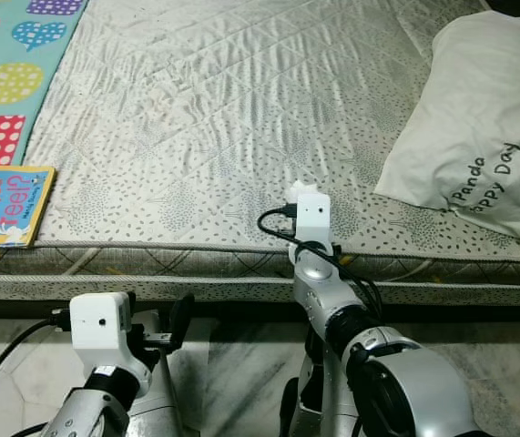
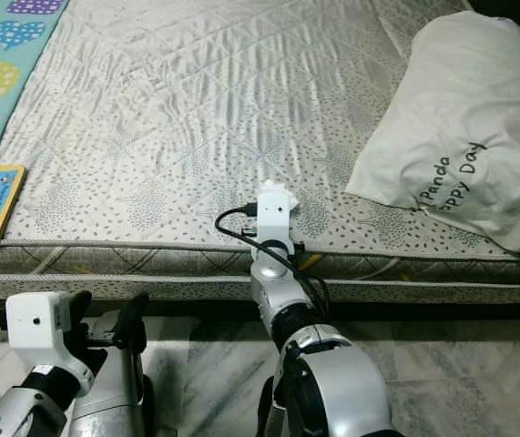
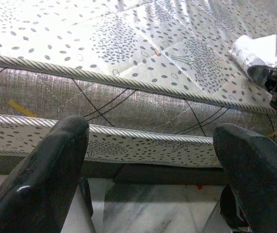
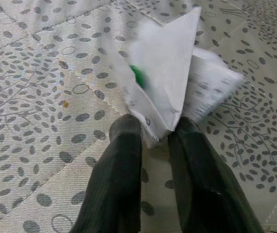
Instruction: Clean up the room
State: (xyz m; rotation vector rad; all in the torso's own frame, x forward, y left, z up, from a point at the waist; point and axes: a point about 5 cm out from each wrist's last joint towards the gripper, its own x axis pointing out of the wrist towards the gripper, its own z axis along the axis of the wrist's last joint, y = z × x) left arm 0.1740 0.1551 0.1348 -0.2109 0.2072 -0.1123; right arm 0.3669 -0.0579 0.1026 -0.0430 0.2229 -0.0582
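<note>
Right gripper pinches a crumpled white paper over the mattress; left gripper gapes empty.

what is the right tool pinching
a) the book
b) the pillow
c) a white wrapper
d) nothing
c: in the right wrist view the right tool has its fingers closed on a corner of a white wrapper over the mattress.

Place: we take this for a bedroom in a home.
Bed: we see a bare quilted mattress lying low on a marble floor.
Bedding: a printed pillow.
Child's things: a picture book, a colourful play mat.
</note>
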